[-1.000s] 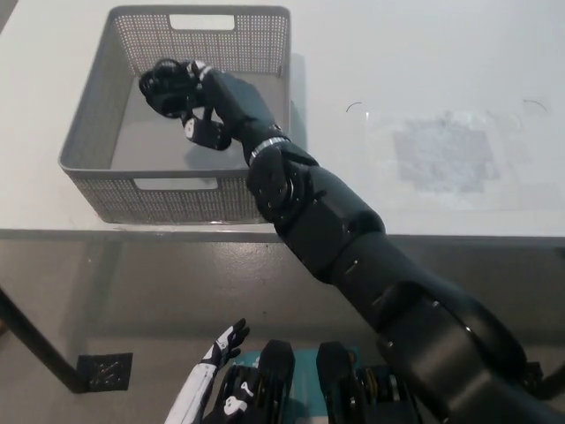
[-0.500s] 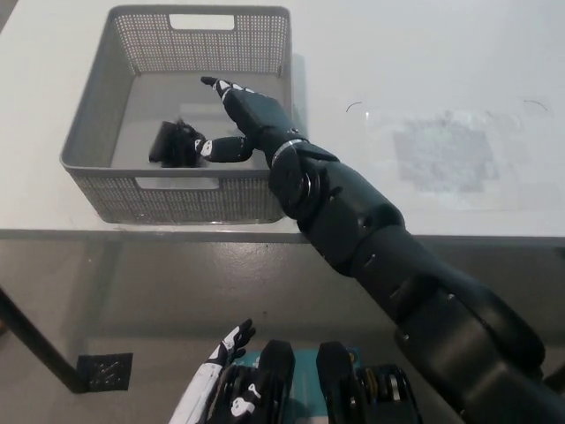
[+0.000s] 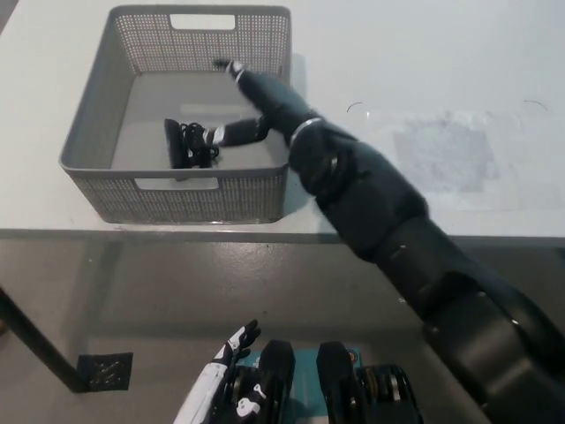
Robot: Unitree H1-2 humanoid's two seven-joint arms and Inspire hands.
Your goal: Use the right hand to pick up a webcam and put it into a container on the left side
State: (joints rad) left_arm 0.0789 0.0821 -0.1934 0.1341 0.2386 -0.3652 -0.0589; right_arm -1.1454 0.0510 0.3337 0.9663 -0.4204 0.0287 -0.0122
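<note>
**Webcam in basket, right hand open**

Currently the webcam [image 3: 187, 143] lies in the basket [image 3: 88, 141], near its front wall. Right hand [image 3: 252, 99] hovers beside it, fingers spread, holding nothing. Left hand [image 3: 221, 375] rests low. Judged light, rigid, fragile; grip the body.

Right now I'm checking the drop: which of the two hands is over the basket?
The black right hand, open above the basket beside the webcam. The white left hand hangs low, below the table edge.
</note>
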